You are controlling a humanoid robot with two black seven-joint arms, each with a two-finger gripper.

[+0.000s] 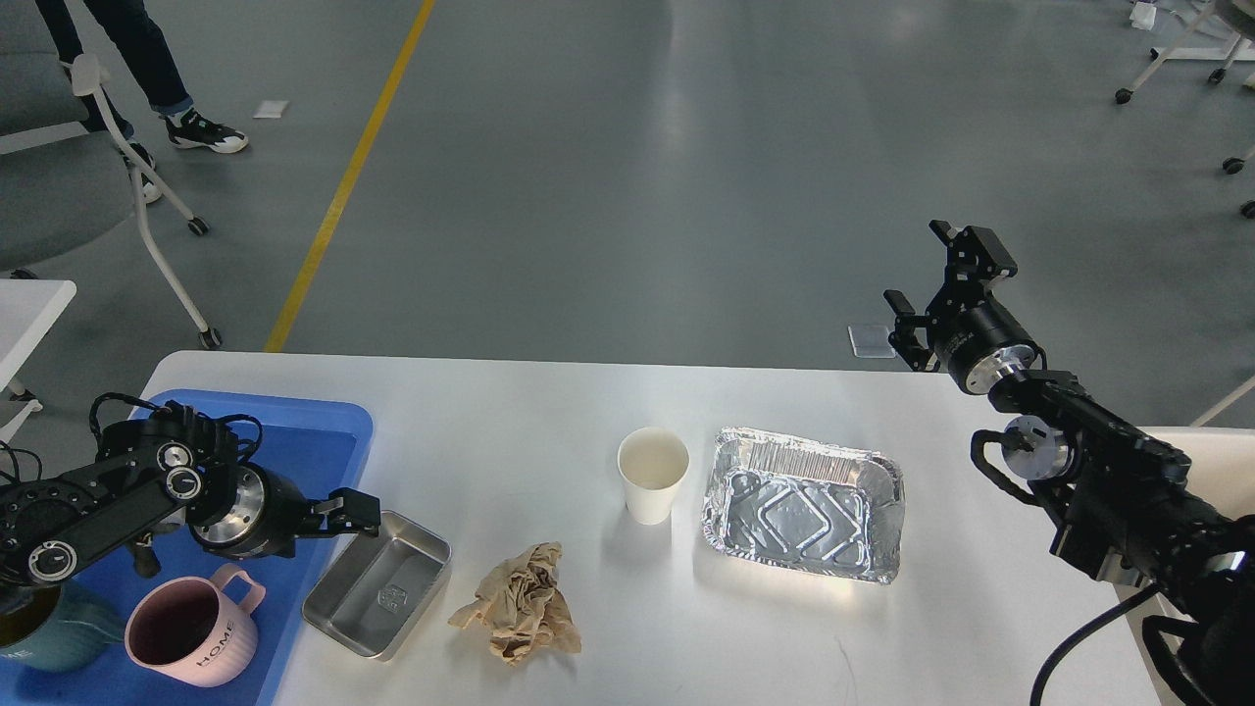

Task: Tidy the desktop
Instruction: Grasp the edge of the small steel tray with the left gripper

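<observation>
Two mugs (pixel 191 637) sit in the blue tray (pixel 294 441) at the desktop's (pixel 510 412) left edge; the steel tin (pixel 377 583), paper wad (pixel 520 603), cup (pixel 652 476) and foil pan (pixel 802 505) remain out. Left gripper (pixel 355 510) reaches the tin, grip unclear; right gripper (pixel 936 284) hangs spread, empty

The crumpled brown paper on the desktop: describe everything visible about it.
The crumpled brown paper is a tan wad, like a used napkin or paper towel, creased and folded into an irregular lump with ragged flaps. It lies loose on the white desktop near the front edge, between the small steel tray to its left and the white paper cup farther back to its right. It touches only the desktop; neither end effector is on it.
</observation>
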